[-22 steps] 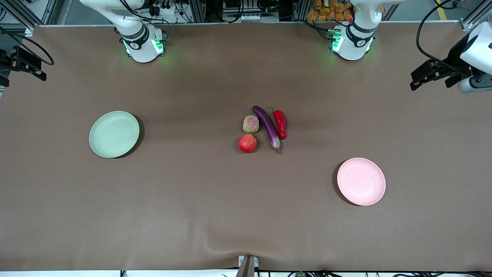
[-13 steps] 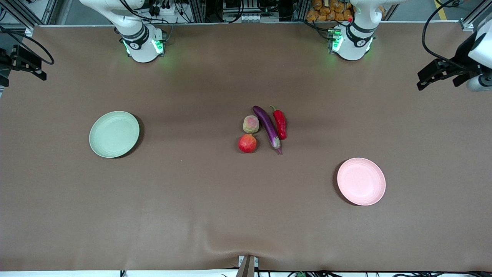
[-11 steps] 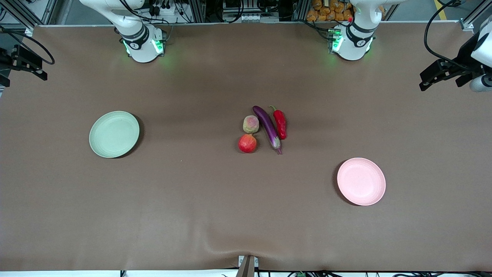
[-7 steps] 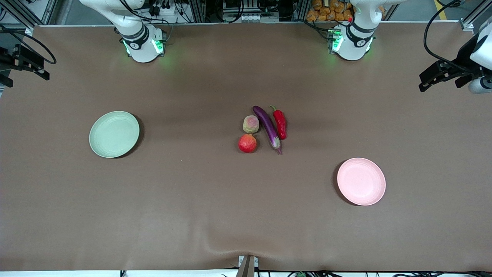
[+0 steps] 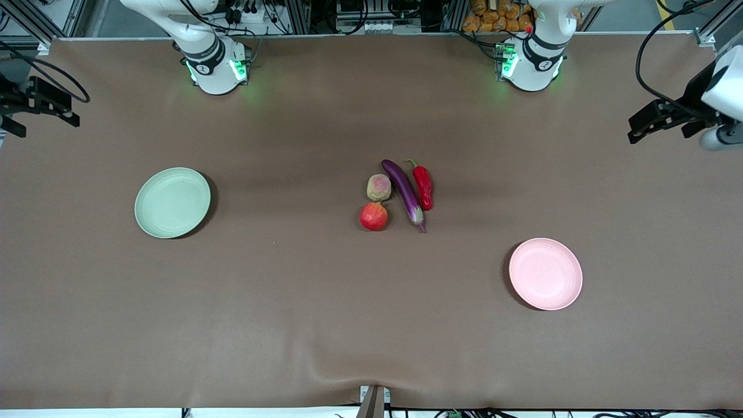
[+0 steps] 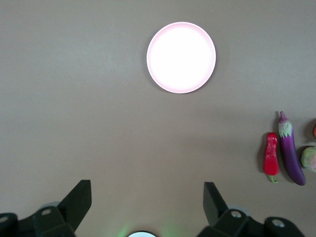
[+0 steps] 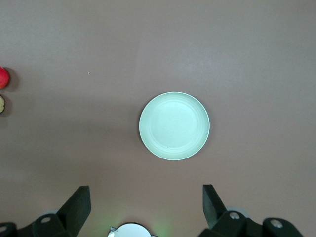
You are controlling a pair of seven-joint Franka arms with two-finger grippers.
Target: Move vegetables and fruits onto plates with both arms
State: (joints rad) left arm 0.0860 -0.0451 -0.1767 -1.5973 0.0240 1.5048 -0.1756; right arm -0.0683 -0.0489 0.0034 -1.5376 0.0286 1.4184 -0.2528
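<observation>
In the middle of the table lie a purple eggplant (image 5: 404, 193), a red chili pepper (image 5: 424, 186), a yellowish-pink peach (image 5: 379, 187) and a red pomegranate (image 5: 374, 216), close together. The pale green plate (image 5: 172, 202) sits toward the right arm's end and the pale pink plate (image 5: 545, 273) toward the left arm's end; both are bare. My left gripper (image 5: 656, 129) hangs open high over its end of the table, looking down on the pink plate (image 6: 181, 57). At the other end my right gripper (image 5: 45, 122) is also high and open, above the green plate (image 7: 174, 126).
The arms' green-lit bases (image 5: 217, 67) stand along the table edge farthest from the front camera. Brown cloth covers the whole table (image 5: 325, 313). A small bracket (image 5: 374, 400) sticks up at the edge nearest the front camera.
Both grippers have drifted slightly at their ends of the table, still high and open. The vegetables, fruits and plates have not moved.
</observation>
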